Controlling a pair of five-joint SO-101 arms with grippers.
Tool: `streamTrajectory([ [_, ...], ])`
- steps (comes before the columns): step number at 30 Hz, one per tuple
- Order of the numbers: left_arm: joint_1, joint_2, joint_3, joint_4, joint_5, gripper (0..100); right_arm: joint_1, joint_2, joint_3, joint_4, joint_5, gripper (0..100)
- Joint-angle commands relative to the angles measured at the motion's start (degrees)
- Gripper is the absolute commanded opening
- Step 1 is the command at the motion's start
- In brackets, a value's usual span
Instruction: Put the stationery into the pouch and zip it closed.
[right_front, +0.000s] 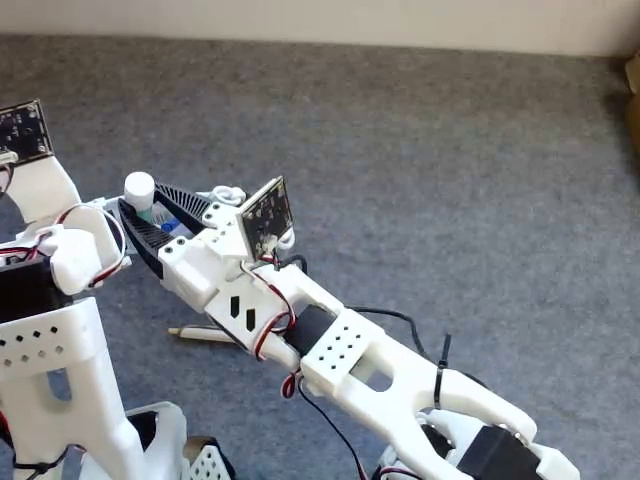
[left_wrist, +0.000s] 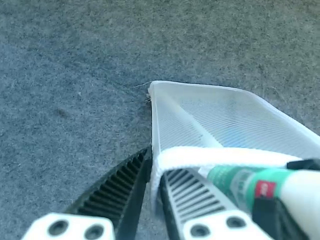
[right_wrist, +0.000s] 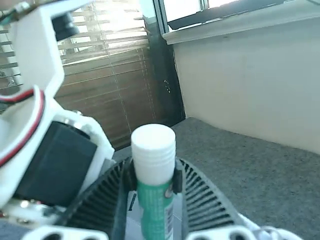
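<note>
The right tool is clamped on a glue stick, black ribbed fingers pressing its green body on both sides, white cap standing clear above them; from the high view that same cap pokes out at the tip of the right tool, over the left part of the grey worktop. The left tool is closed on the rim of the white mesh pouch, one finger outside and the other inside the opening; the pouch hangs from it above the worktop with its mouth held up. The glue stick sits at that mouth, its far end cut off at the edge; I cannot tell how far in it is. From above, the pouch is mostly hidden beneath the arms. A pencil-like stick lies flat on the worktop, one end hidden under the right arm.
</note>
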Motion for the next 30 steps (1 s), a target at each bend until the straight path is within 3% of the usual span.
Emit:
streamTrajectory([
  [1, 1.19, -0.13, 0.40, 0.35, -0.26, 1, 1.27, -0.66, -3.30, 1.63, -0.53, 16.6],
  [3, 1.19, -0.13, 0.40, 0.35, -0.26, 1, 1.27, -0.75, -3.56, 4.35, -0.70, 21.2],
  [16, 1.19, -0.13, 0.40, 0.35, -0.35, 1, 1.54, -0.75, -4.62, 4.79, -0.62, 21.2],
  [24, 1.19, -0.13, 0.48, 0.35, -0.35, 1, 3.03, -3.30, -4.70, 5.23, -0.53, 11.5],
  [30, 1.19, -0.13, 0.48, 0.18, -0.35, 1, 4.70, -11.82, -4.62, 7.87, -0.53, 9.5],
])
